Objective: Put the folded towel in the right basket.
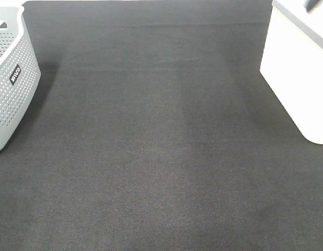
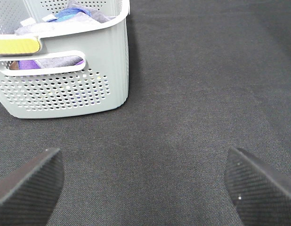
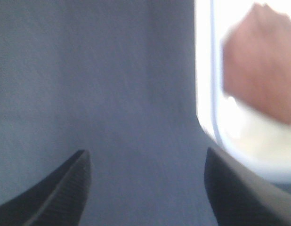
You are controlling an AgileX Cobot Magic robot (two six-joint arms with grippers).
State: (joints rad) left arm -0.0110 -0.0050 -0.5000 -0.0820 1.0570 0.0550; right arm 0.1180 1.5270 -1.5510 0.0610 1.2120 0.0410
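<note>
Towel [image 3: 261,63] shows only in the right wrist view: a blurred rust-brown patch lying inside the white basket [image 3: 204,70], past its pale rim. No tag or fold line can be made out there, so its long axis cannot be told. In the high view the same basket [image 1: 295,78] stands at the right edge of the dark mat [image 1: 161,157], and its inside is out of frame, so the cloth is not seen from above.

The right gripper [image 3: 145,186] hangs over the mat just beside the basket's wall, outside it, fingers partly open with nothing between them. The towel lies off to the basket side of those fingers and beyond them, not in the gap. Of the two arms this one is plainly nearer to it.

The left gripper [image 2: 145,183] is wide open and also empty, over bare mat, facing the grey perforated basket [image 2: 65,84], which holds purple and blue cloths. In the high view that grey basket [image 1: 12,78] stands at the left edge, well apart from the white one.

Judging from how things lie, the towel already rests where the task wants it, and any further move would belong to the right arm.
</note>
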